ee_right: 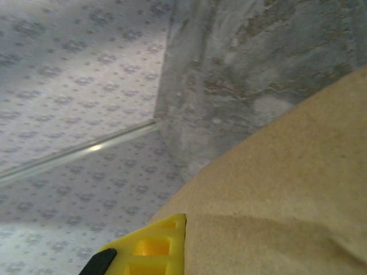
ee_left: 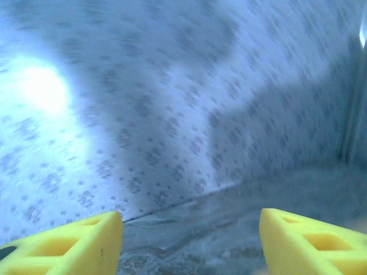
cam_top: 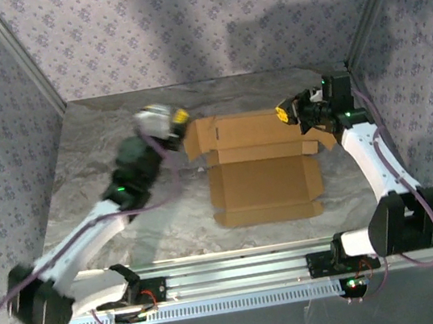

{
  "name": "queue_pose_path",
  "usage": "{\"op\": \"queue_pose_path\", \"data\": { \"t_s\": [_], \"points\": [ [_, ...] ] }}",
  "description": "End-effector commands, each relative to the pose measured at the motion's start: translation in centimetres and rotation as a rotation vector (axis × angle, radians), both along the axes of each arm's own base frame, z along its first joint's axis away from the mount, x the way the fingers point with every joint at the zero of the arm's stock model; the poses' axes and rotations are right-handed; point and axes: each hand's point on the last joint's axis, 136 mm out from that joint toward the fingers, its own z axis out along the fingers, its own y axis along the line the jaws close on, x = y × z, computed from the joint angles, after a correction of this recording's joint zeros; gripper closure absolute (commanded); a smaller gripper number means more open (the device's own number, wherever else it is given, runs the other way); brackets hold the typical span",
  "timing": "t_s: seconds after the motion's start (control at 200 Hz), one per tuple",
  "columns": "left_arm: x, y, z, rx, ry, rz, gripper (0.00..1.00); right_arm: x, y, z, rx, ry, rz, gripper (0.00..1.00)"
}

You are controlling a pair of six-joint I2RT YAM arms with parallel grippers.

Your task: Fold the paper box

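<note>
The paper box [cam_top: 264,179] is a brown cardboard cut-out lying mid-table, its back panels [cam_top: 248,130] raised. My left gripper [cam_top: 181,120] hovers just off the box's back left corner. In the left wrist view this gripper [ee_left: 191,232] is open, its yellow fingers [ee_left: 69,243] far apart with only table and wall between them. My right gripper [cam_top: 285,112] sits at the back right flap. In the right wrist view it [ee_right: 186,232] is shut on the paper box [ee_right: 287,195]: one yellow finger [ee_right: 149,249] presses on the cardboard, and the other is hidden behind the sheet.
Patterned walls [cam_top: 180,29] enclose the grey marbled table [cam_top: 102,163] at the back and both sides, close behind both grippers. An aluminium rail [cam_top: 242,276] with the arm bases runs along the near edge.
</note>
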Motion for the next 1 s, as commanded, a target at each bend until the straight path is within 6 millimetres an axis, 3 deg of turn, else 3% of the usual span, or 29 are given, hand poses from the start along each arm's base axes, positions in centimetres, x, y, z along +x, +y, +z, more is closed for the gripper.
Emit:
{"op": "queue_pose_path", "data": {
  "t_s": [0.0, 0.065, 0.215, 0.32, 0.42, 0.565, 0.685, 0.835, 0.994],
  "points": [
    [-0.2, 0.2, -8.4, -0.223, 0.459, -0.159, 0.37, 0.1, 1.2, 0.4, -0.06, -0.055, 0.134, 1.0],
    [0.8, 0.6, -9.7, -0.195, 0.529, -0.167, 0.41, 0.6, 1.9, 0.2, -0.083, -0.06, 0.164, 1.0],
    [2.9, 0.5, -13.5, -0.017, 0.538, -0.167, 0.61, 2.4, 2.8, 0.2, -0.14, -0.082, 0.2, 1.0],
    [5.0, 1.8, -15.8, -0.03, 0.554, -0.105, 0.65, 4.2, 3.3, 0.0, -0.18, -0.094, 0.244, 1.0],
    [6.2, 1.7, -16.2, -0.072, 0.557, -0.1, 0.66, 5.5, 4.0, -0.7, -0.214, -0.085, 0.298, 1.0],
    [5.5, 2.1, -14.6, -0.051, 0.444, -0.107, 0.65, 6.6, 4.6, -2.3, -0.249, -0.049, 0.38, 1.0],
    [4.3, 2.0, -14.9, 0.051, 0.436, -0.132, 0.65, 7.3, 4.7, -3.2, -0.273, -0.041, 0.415, 1.0],
    [2.9, -1.1, -15.7, 0.186, 0.412, -0.235, 0.57, 7.8, 4.7, -3.7, -0.283, -0.027, 0.423, 1.0],
    [2.7, -3.9, -17.4, 0.326, 0.476, -0.303, 0.53, 8.0, 4.9, -4.0, -0.282, -0.018, 0.431, 1.0]
  ]
}}
